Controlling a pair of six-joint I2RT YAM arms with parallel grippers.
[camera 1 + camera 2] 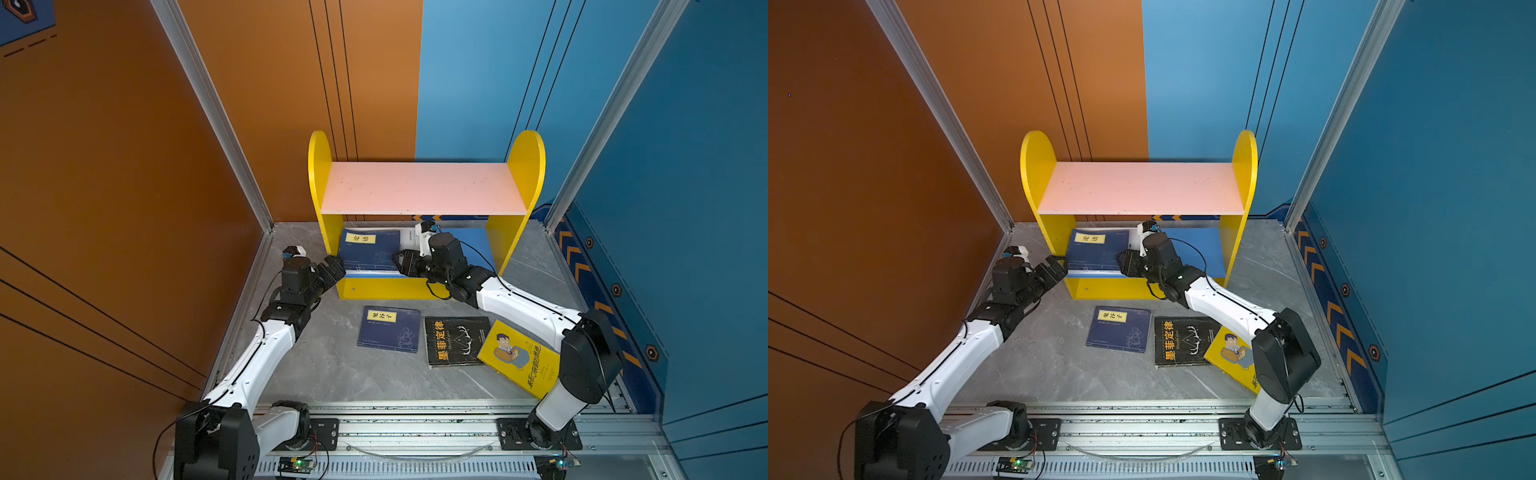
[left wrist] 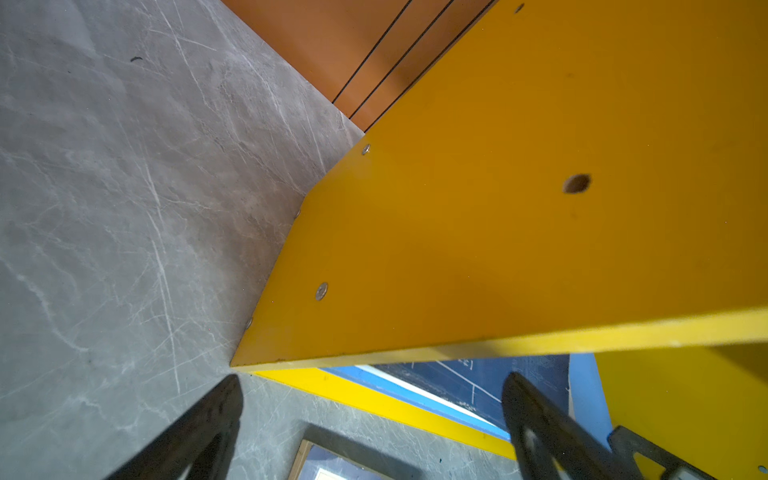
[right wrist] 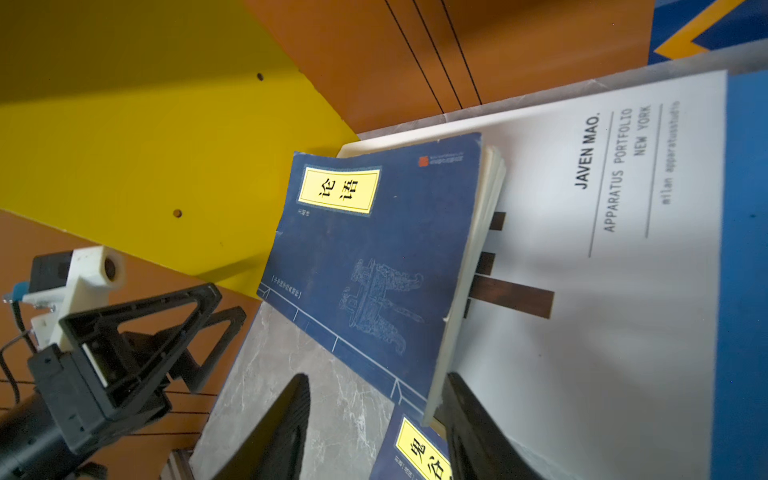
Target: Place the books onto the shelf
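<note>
Your left fingers [image 2: 195, 428] stand wide apart beside the yellow side panel of the shelf [image 2: 457, 208]. Your right fingers [image 3: 286, 419] are apart too. Just ahead of them, a navy book [image 3: 374, 266] lies on a white book [image 3: 602, 311] on the blue board [image 3: 744, 291]. Behind them, the grey marbled counter [image 1: 324, 374] carries three loose books [image 1: 457, 340], between an orange wall [image 1: 104, 166] and a blue wall [image 1: 685, 166].

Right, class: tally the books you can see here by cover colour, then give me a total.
Navy: 2 (navy book on the shelf, shelf; navy book in front of it)
White: 1 (white book, under the shelved navy one)
Black: 1 (black book)
Yellow: 1 (yellow book)
Total: 5 books in view
</note>
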